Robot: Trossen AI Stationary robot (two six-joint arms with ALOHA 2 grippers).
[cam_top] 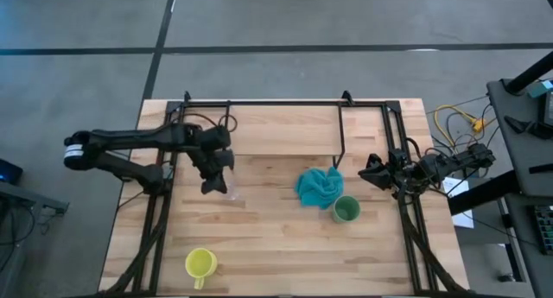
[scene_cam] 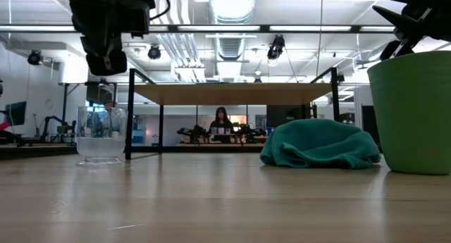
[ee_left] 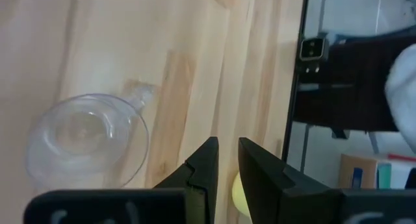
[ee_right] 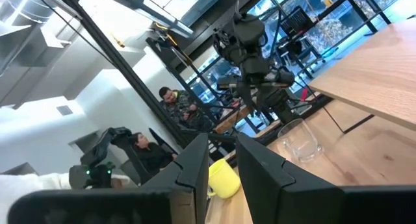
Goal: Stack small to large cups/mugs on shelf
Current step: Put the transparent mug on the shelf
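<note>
The small clear glass cup (scene_cam: 101, 134) (ee_left: 88, 139) (cam_top: 231, 189) stands upright on the tabletop left of centre. My left gripper (cam_top: 210, 187) (scene_cam: 106, 62) (ee_left: 227, 156) hangs above and beside it, slightly open, touching nothing. The green cup (cam_top: 346, 210) (scene_cam: 412, 113) stands right of centre, next to the teal cloth (cam_top: 319, 186). The yellow mug (cam_top: 200, 263) (ee_right: 224, 178) sits near the table's near edge. My right gripper (cam_top: 365, 170) (ee_right: 222, 152) waits slightly open, raised at the right, beyond the green cup. The shelf (cam_top: 285, 129) (scene_cam: 232, 94) spans the middle of the table's far side.
The teal cloth (scene_cam: 320, 144) lies crumpled between the glass cup and the green cup. Black shelf legs (scene_cam: 130, 115) stand at the far side, and frame rails (cam_top: 155, 220) run along both table sides. People sit in the room (ee_right: 172, 104) beyond the table.
</note>
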